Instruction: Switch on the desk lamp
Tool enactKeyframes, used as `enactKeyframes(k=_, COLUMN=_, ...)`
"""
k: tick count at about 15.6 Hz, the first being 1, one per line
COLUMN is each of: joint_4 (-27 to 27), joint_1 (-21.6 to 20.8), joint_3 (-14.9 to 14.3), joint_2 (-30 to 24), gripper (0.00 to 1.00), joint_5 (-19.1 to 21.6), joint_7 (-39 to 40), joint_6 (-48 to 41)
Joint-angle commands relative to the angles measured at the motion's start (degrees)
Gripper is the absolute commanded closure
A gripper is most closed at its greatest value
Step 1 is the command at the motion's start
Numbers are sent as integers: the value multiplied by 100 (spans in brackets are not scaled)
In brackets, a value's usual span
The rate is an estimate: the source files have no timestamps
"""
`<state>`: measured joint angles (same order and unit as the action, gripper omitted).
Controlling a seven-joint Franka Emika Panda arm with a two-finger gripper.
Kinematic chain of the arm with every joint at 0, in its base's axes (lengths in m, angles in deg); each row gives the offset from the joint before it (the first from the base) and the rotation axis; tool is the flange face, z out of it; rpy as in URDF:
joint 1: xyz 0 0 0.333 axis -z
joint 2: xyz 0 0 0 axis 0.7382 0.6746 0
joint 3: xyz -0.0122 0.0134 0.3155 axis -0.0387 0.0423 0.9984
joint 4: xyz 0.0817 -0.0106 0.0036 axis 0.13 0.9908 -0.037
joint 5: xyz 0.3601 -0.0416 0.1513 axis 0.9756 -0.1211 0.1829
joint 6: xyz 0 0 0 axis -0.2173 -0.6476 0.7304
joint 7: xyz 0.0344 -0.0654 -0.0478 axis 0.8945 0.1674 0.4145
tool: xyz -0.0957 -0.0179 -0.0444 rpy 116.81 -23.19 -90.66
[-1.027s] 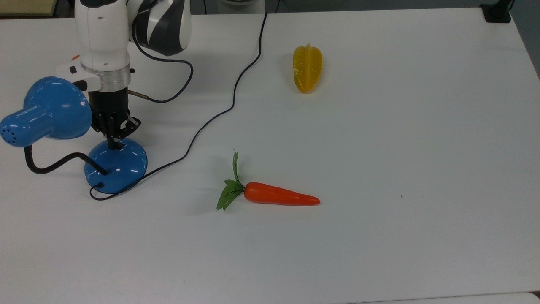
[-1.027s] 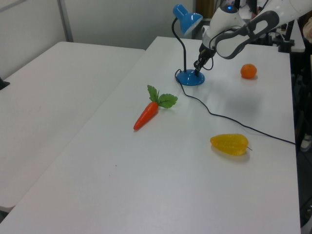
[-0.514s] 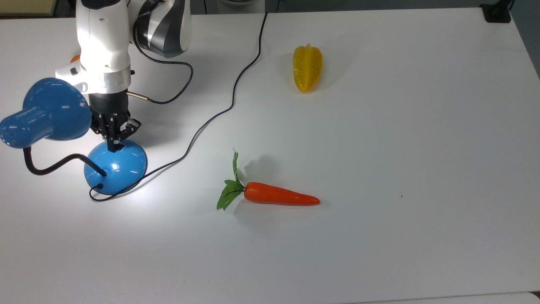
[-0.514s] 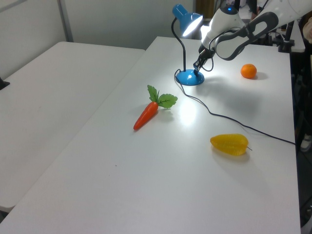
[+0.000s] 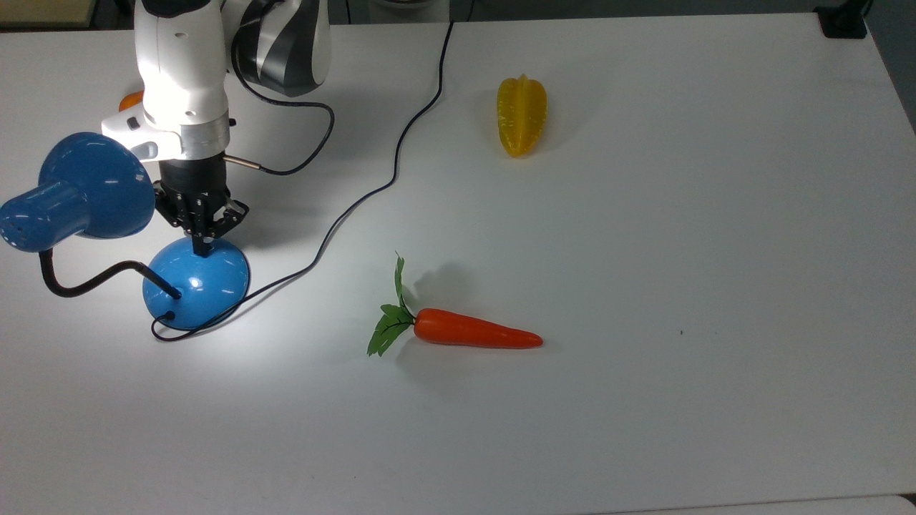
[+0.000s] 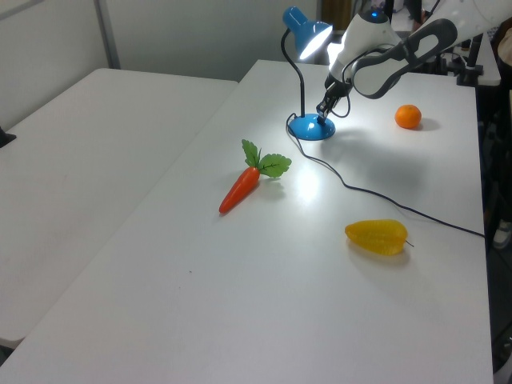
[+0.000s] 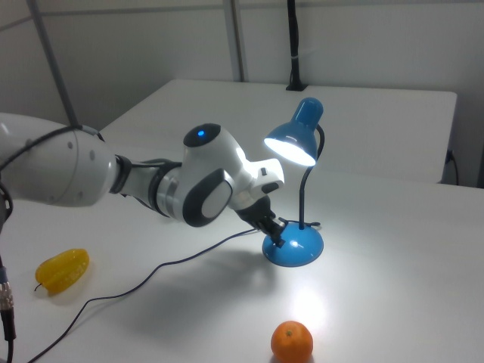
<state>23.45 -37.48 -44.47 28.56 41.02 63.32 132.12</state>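
Light pours from the shade of the desk lamp point(image 7: 301, 181), so you can see it is lit: a bright patch falls on the white table point(image 5: 644, 250) beside the base in the top view, and the shade's mouth glows white in the right view. You will find the lamp near the table's left edge in the top view, its round blue base point(image 5: 196, 283) standing flat and its black gooseneck point(image 5: 79, 283) curving out toward that edge before rising to the shade point(image 5: 80, 187). Its thin black cord point(image 5: 401, 154) leaves the base and runs in loose bends to the far edge of the table.

The gripper point(image 5: 202, 247) points down at the top of the base, on the side toward the far edge; its fingertips look drawn together, pinching nothing, and they sit at or just above the dome. You cannot tell from these views whether they touch it.

Elsewhere on the table you have a carrot point(image 5: 472, 333) with green leaves near the middle, a yellow starfruit point(image 5: 522, 116) toward the far edge, and an orange point(image 6: 408, 117) on the far side of the arm from the lamp. None of them sits in a container; each lies bare on the table, well apart from the lamp.
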Motion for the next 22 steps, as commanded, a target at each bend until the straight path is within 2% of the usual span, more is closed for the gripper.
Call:
enactKeyframes(k=1, joint_4=163, joint_1=-419, joint_3=-8, joint_2=-662, gripper=100, joint_5=15, joint_7=36, joint_6=-1155)
enactKeyframes(k=8, joint_4=128, joint_1=-1403, joint_3=-17, joint_2=-1690, gripper=100, joint_5=-55, joint_7=-17, joint_6=-3317)
enactKeyframes(k=12, joint_4=75, joint_1=-1799, joint_3=-17, joint_2=-2385, gripper=98, joint_5=-108, joint_7=-26, joint_6=-4345)
enactKeyframes(k=16, joint_4=-258, joint_1=-2055, joint_3=-17, joint_2=-2799, gripper=97, joint_5=-108, joint_7=-149, joint_6=-5523)
enactKeyframes(k=17, joint_4=-372, joint_1=-2090, joint_3=-8, joint_2=-2834, gripper=93, joint_5=-99, joint_7=-149, joint_6=-5717)
enactKeyframes(k=19, joint_4=-566, joint_1=-2082, joint_3=-17, joint_2=-2835, gripper=73, joint_5=-73, joint_7=-158, joint_6=-6060)
enactKeyframes(k=20, joint_4=-619, joint_1=-2082, joint_3=-25, joint_2=-2835, gripper=55, joint_5=-90, joint_7=-158, joint_6=-6175)
enactKeyframes(k=21, joint_4=-628, joint_1=-2073, joint_3=-43, joint_2=-2835, gripper=31, joint_5=-90, joint_7=-149, joint_6=-6228)
enactKeyframes(k=22, joint_4=-628, joint_1=-2064, joint_3=-52, joint_2=-2835, gripper=13, joint_5=-99, joint_7=-149, joint_6=-6272)
